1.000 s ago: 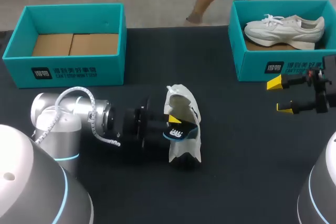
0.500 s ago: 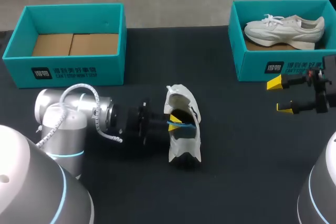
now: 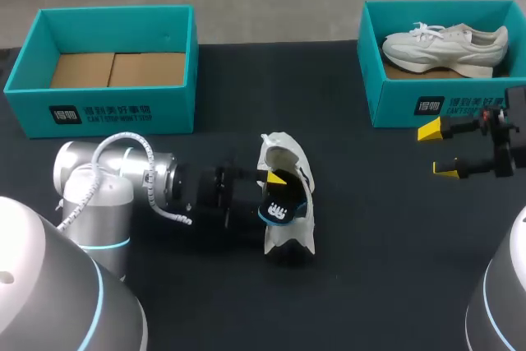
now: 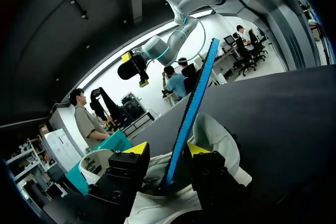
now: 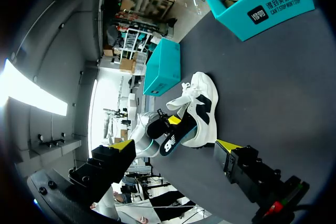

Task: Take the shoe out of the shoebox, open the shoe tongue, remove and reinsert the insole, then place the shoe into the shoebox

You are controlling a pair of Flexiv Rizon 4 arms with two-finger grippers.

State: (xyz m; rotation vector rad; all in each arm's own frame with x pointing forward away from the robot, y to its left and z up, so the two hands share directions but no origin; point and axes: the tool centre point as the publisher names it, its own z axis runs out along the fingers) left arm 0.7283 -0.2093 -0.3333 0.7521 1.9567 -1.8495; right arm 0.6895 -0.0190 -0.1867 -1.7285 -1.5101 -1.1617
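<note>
— Where's the shoe?
— The white-and-black sneaker [image 3: 289, 162] stands upright on the black table [image 3: 370, 269]. The left gripper [image 4: 168, 153] pinches its blue-edged black foam insole [image 4: 191, 114], which is partly out.
— Step?
— Insole reinsertion, I'd judge. Next it needs a straight push in. The right gripper [image 3: 440, 150] hangs spread, well apart.
</note>
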